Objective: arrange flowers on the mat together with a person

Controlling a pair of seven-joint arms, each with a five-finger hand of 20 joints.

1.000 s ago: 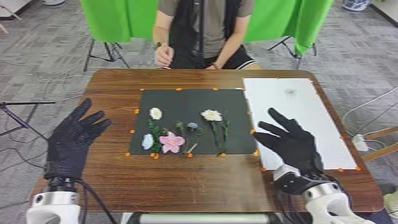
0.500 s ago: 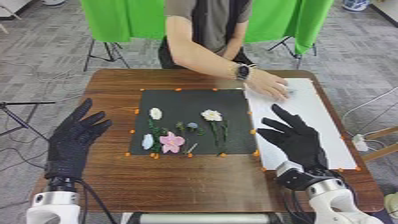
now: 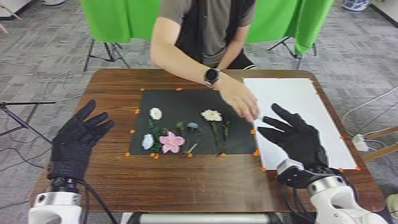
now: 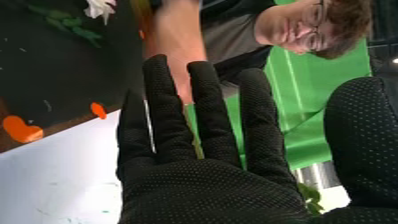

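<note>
Now, the person's hand (image 3: 238,99) has swung off the far part of the white sheet (image 3: 311,142) and come across to the dark mat's near-side neighbour, its fingers pointing down over the border, just beyond the right robot hand (image 3: 295,142) and a little to its left. And the small pale item that lay on the sheet, further out from that robot hand, has gone from its spot! Likely picked up for placing, though what those fingers carry, I can't tell.

So it looks like the person's turn, with the arrangement partly made. On the dark mat (image 3: 178,97), left of the right robot hand, we have the white flower (image 3: 211,115), a green sprig (image 3: 226,131) beside it, and further left the pink flower (image 3: 171,142). The right robot hand is wide, fingers and thumb extended, nothing in its grasp. Over on the left side of the mat, the left robot hand (image 3: 73,145) is wide and unladen too, above the desk (image 3: 204,185).

What's in the way? That human arm, right across the approach; best let it withdraw before reaching in, or they could bump.
</note>
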